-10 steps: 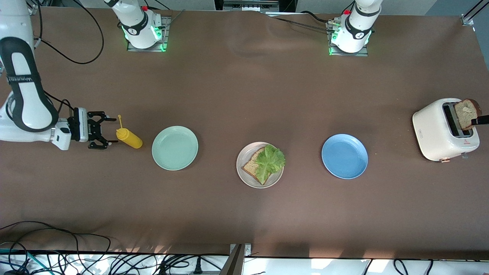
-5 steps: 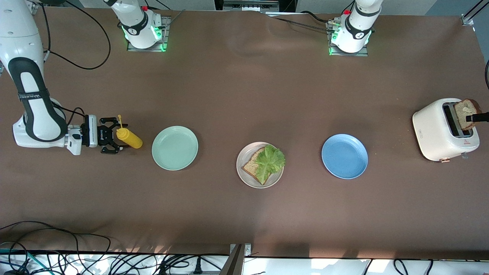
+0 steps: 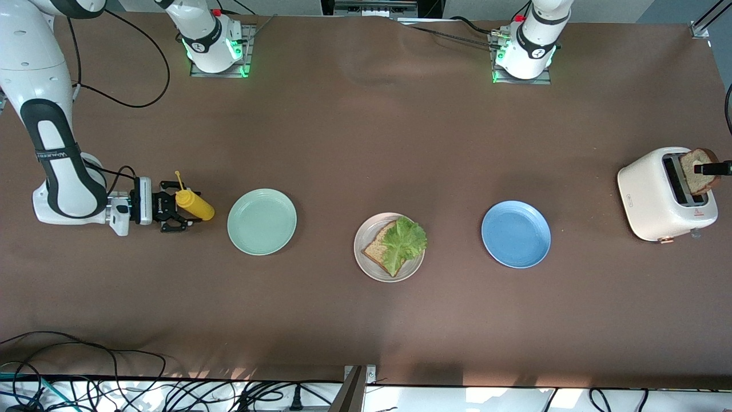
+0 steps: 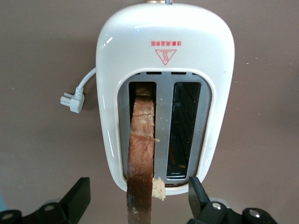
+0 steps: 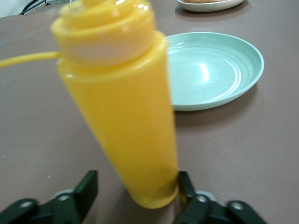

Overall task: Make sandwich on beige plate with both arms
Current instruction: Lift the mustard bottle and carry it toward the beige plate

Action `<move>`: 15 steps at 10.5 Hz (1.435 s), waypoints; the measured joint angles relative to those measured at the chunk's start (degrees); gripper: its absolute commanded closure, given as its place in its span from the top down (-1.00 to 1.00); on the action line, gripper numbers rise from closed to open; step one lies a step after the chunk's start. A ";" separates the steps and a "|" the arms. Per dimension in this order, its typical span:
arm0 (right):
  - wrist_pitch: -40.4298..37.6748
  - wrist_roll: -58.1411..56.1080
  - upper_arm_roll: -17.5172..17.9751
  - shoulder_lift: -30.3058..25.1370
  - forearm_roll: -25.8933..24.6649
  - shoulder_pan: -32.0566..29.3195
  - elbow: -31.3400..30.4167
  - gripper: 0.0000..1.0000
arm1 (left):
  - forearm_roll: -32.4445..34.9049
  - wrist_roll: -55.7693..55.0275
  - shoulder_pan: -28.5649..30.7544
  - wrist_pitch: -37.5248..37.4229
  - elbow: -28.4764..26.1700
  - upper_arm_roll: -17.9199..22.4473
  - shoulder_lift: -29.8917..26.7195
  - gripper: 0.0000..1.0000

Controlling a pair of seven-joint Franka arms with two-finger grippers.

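Fingers of my right gripper (image 3: 186, 207) straddle the base of a yellow squeeze bottle (image 3: 194, 206) that stands at the right arm's end of the table. One finger touches the bottle, the other stands just clear, so the jaws are not yet clamped. Just beside the bottle, toward the middle, lies a mint-green plate (image 3: 262, 221). At mid-table sits the beige plate (image 3: 366, 237), carrying the sandwich (image 3: 394, 243): one slice of brown toast with a lettuce leaf (image 3: 405, 237) lying on it. Next, toward the left arm's end, is a blue plate (image 3: 516, 234). At that end stands a white toaster (image 4: 163, 28) with a toast slice (image 4: 142, 140) sticking up from one slot. My left gripper (image 4: 139, 198) hangs over it, jaws wide, one finger on each side of the slice and neither touching.
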 measured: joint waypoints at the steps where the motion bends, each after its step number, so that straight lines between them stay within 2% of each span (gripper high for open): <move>1: 0.06 0.03 0.34 0.00 0.01 0.01 0.04 -1.00 | 0.00 0.00 0.00 -0.01 -0.19 -0.01 0.04 0.46; 4: 1.33 1.06 1.66 -0.10 -0.02 0.03 0.64 -1.00 | 0.00 0.00 -0.07 -0.01 -0.34 -0.11 0.04 0.42; 6: 3.48 6.45 3.16 -2.27 -2.67 0.52 1.70 -1.00 | 0.00 0.00 -0.08 -0.01 -0.36 -0.14 0.04 0.03; 8: 6.66 18.08 3.96 -8.08 -9.26 3.03 1.23 -1.00 | 0.00 0.00 -0.09 -0.01 -0.38 -0.17 0.04 -0.32; 10: 9.20 35.20 4.22 -14.88 -19.08 8.41 -0.30 -1.00 | 0.00 0.00 -0.11 -0.01 -0.37 -0.20 0.04 -0.66; 12: 11.01 52.07 4.42 -19.45 -27.87 14.56 -1.71 -1.00 | 0.01 0.00 -0.12 0.00 -0.35 -0.24 0.01 -1.00; 15: 11.97 68.06 4.46 -21.39 -35.62 22.86 -1.70 -1.00 | 0.02 0.00 -0.22 0.01 -0.30 -0.29 -0.01 -1.00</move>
